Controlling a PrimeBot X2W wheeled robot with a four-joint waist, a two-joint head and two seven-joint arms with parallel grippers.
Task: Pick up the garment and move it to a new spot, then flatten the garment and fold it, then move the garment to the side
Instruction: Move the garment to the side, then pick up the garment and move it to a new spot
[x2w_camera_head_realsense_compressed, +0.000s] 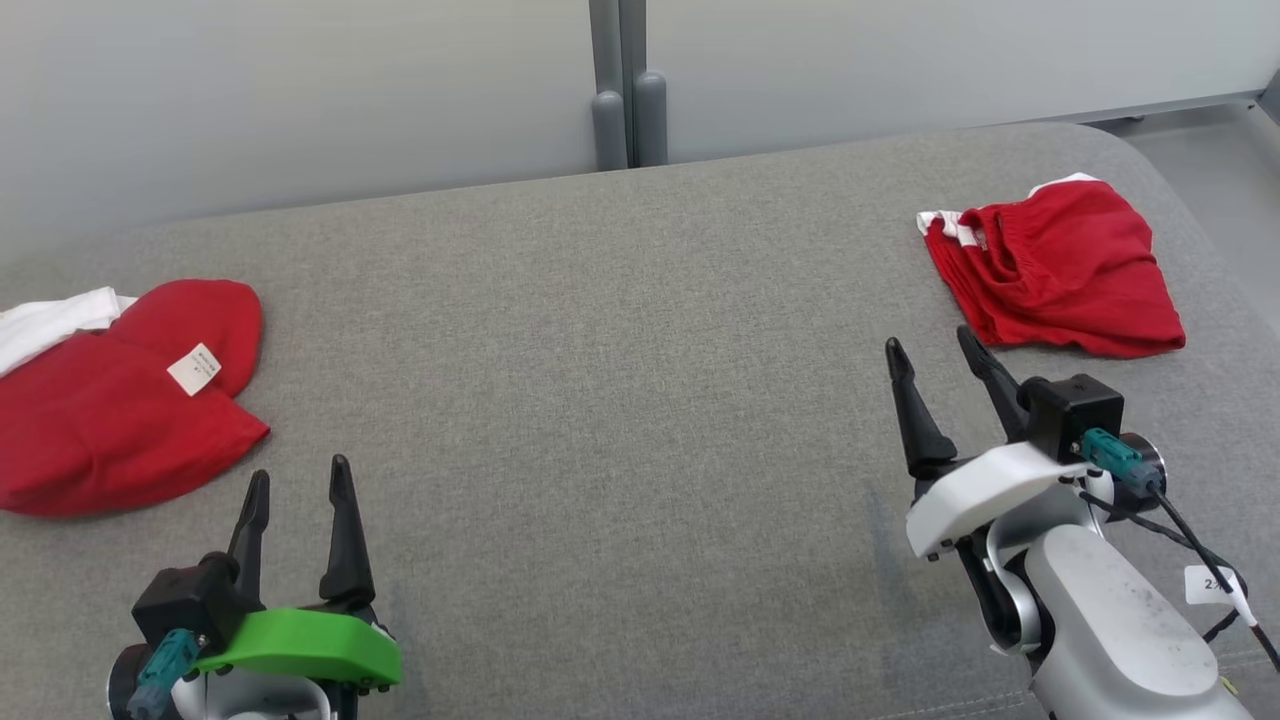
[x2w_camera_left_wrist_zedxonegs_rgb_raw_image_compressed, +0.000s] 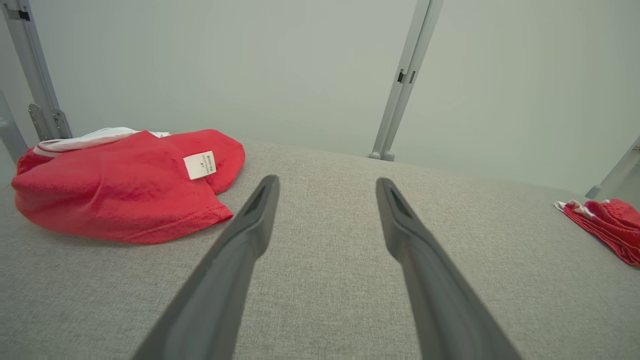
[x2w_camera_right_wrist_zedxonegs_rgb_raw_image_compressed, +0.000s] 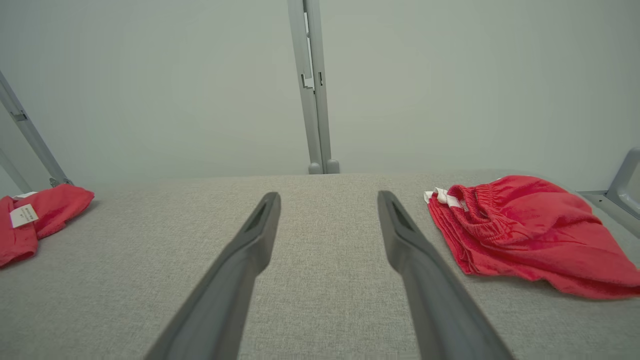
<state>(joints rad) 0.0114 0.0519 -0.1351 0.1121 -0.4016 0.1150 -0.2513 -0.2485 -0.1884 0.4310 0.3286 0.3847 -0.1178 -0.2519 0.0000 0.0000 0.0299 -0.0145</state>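
Note:
Two red garments lie on the grey padded surface (x2w_camera_head_realsense_compressed: 620, 400). One red garment with a white band and a white care label (x2w_camera_head_realsense_compressed: 120, 410) (x2w_camera_left_wrist_zedxonegs_rgb_raw_image_compressed: 125, 185) (x2w_camera_right_wrist_zedxonegs_rgb_raw_image_compressed: 30, 220) is folded at the far left. The other, crumpled red shorts with an elastic waist and white trim (x2w_camera_head_realsense_compressed: 1060, 270) (x2w_camera_right_wrist_zedxonegs_rgb_raw_image_compressed: 525, 235) (x2w_camera_left_wrist_zedxonegs_rgb_raw_image_compressed: 607, 225), lies at the back right. My left gripper (x2w_camera_head_realsense_compressed: 298, 490) (x2w_camera_left_wrist_zedxonegs_rgb_raw_image_compressed: 327, 187) stands open at the lower left, just right of the folded garment, with nothing between its fingers. Open and empty too, my right gripper (x2w_camera_head_realsense_compressed: 935, 355) (x2w_camera_right_wrist_zedxonegs_rgb_raw_image_compressed: 327, 200) hovers just in front and left of the shorts.
A pale wall with a grey vertical post (x2w_camera_head_realsense_compressed: 625, 85) runs behind the surface. The surface's rounded right edge (x2w_camera_head_realsense_compressed: 1210, 230) drops off beyond the shorts. A metal frame corner (x2w_camera_right_wrist_zedxonegs_rgb_raw_image_compressed: 625, 185) shows at the far right. Bare grey fabric spans between the two garments.

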